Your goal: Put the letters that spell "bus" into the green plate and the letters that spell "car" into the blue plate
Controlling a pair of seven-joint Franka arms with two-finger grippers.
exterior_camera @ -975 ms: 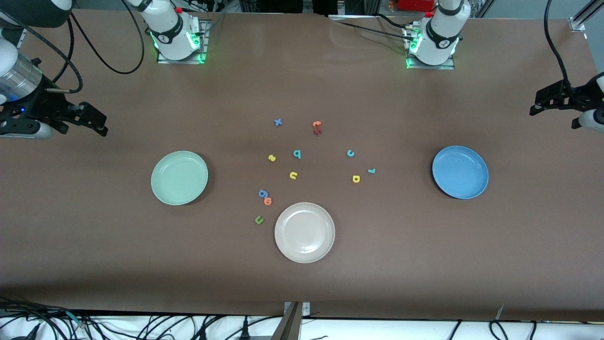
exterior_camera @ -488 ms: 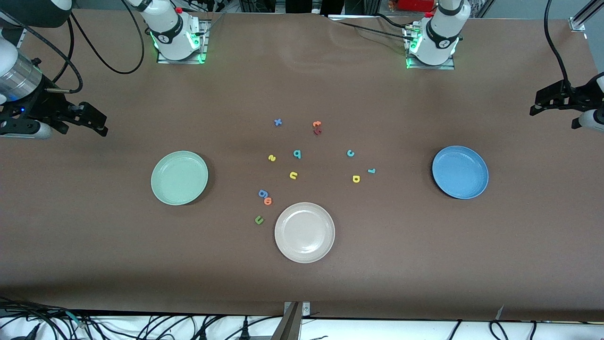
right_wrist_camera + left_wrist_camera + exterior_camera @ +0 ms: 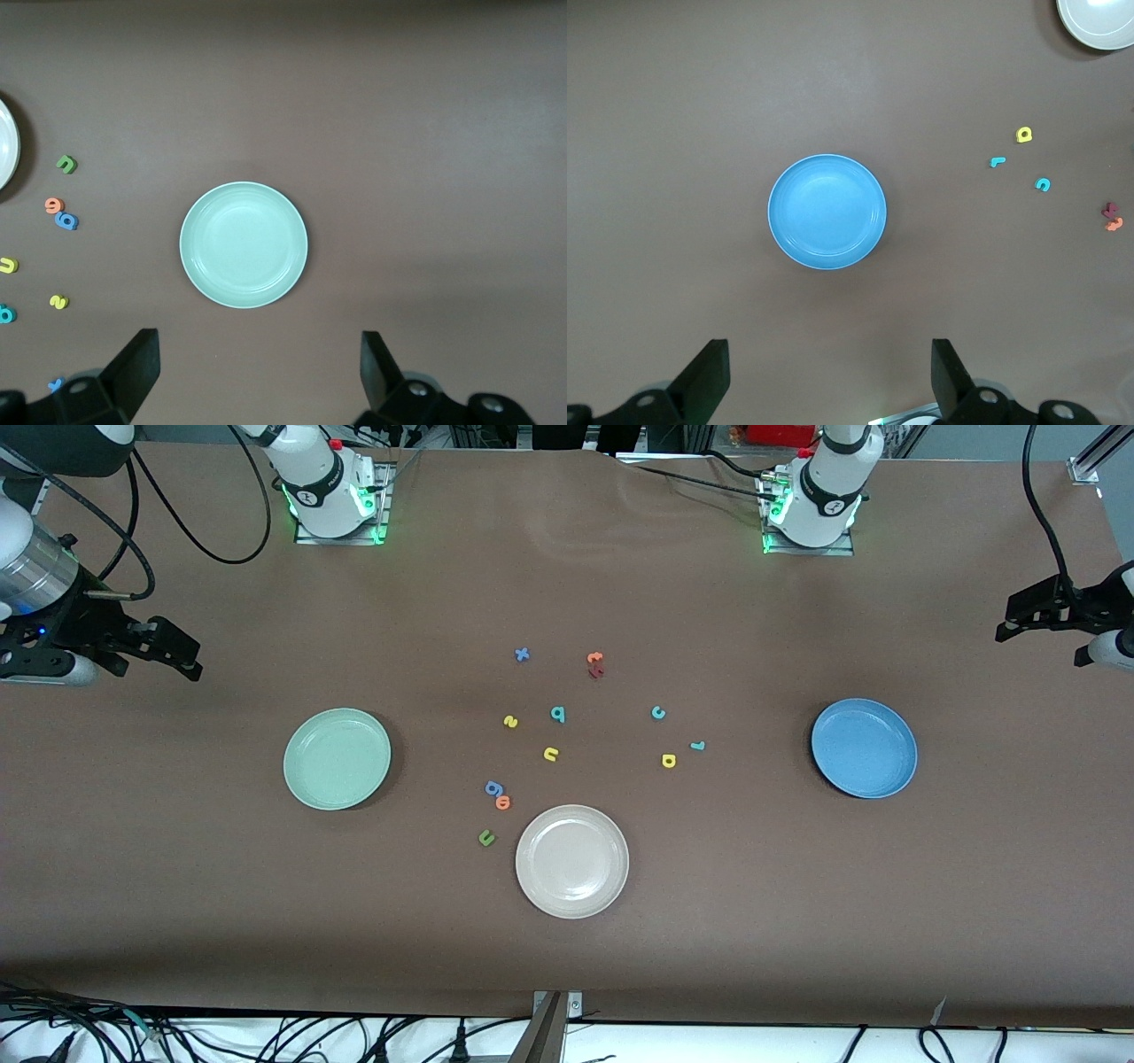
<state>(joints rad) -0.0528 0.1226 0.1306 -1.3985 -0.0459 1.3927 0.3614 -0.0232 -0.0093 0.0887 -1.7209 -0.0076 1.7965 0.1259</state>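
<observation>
The green plate [image 3: 337, 759] [image 3: 244, 244] lies toward the right arm's end and the blue plate [image 3: 864, 747] [image 3: 827, 211] toward the left arm's end. Between them lie the teal b [image 3: 557, 713], yellow u [image 3: 551, 755] and yellow s [image 3: 510, 722]. Closer to the blue plate are the teal c [image 3: 658, 712], yellow a [image 3: 669, 760] and teal r [image 3: 697, 745]. My right gripper [image 3: 182, 654] [image 3: 256, 341] hangs open and holds nothing, high beside the green plate. My left gripper [image 3: 1032, 624] [image 3: 829, 354] is open too, high beside the blue plate.
A beige plate [image 3: 572, 861] sits nearest the front camera. Beside it lie a dark green u [image 3: 486, 837], an orange e [image 3: 503, 802] and a blue g [image 3: 493, 787]. A blue x [image 3: 522, 654], an orange t [image 3: 594, 658] and a dark red letter [image 3: 595, 671] lie toward the bases.
</observation>
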